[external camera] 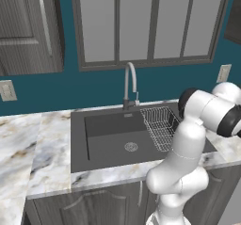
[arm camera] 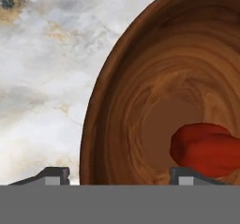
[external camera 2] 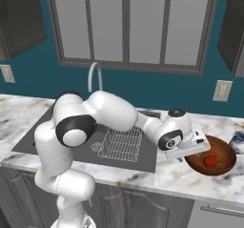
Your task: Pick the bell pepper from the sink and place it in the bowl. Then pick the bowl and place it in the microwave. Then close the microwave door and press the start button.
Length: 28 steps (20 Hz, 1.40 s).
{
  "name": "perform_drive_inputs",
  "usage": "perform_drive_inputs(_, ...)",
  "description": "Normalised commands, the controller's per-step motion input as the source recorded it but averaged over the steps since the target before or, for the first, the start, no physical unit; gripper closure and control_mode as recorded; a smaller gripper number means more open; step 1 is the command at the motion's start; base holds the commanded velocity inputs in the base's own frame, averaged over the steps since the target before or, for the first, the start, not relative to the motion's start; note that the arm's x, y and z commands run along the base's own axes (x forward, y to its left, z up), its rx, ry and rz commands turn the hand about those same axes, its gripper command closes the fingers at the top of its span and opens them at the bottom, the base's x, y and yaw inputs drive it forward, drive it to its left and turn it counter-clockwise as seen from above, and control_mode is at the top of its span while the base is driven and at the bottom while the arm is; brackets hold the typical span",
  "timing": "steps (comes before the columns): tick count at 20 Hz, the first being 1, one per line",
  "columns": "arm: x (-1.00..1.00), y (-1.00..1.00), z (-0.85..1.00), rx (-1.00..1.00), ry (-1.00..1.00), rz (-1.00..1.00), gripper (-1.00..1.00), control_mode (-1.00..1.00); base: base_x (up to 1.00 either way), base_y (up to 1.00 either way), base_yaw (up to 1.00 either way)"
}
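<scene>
The gripper (arm camera: 114, 174), jaws apart, straddles the wooden bowl's (external camera 2: 226, 167) left rim, the red bell pepper (external camera 2: 211, 161) lying inside.

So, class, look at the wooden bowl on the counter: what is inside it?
The red bell pepper lies inside the bowl, near its bottom. The gripper straddles the bowl's left rim, hiding part of it in the right base view.
</scene>
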Motion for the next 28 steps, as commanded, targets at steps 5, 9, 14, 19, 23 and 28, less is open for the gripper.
perform_drive_inputs(5, 0.0, 0.0, 0.0, 0.0, 0.0, 0.0, 1.0, -1.0, 0.0, 0.0, 0.0)
perform_drive_inputs(9, -0.13, 0.0, 0.0, 0.0, 0.0, 0.0, 1.0, -1.0, 0.0, 0.0, 0.0)
perform_drive_inputs(14, -0.4, 0.19, 0.1, -0.07, -0.07, 0.07, 1.0, -1.0, 0.0, 0.0, 0.0)
perform_drive_inputs(19, -0.18, 0.48, 0.76, -0.04, 0.0, 0.17, 1.0, -1.0, 0.0, 0.0, 0.0)
perform_drive_inputs(23, -0.06, 0.64, 1.0, -0.08, 0.01, 0.22, 1.0, -1.0, 0.0, 0.0, 0.0)
perform_drive_inputs(28, 0.0, 0.72, 1.0, -0.05, 0.13, 0.25, 1.0, -1.0, 0.0, 0.0, 0.0)
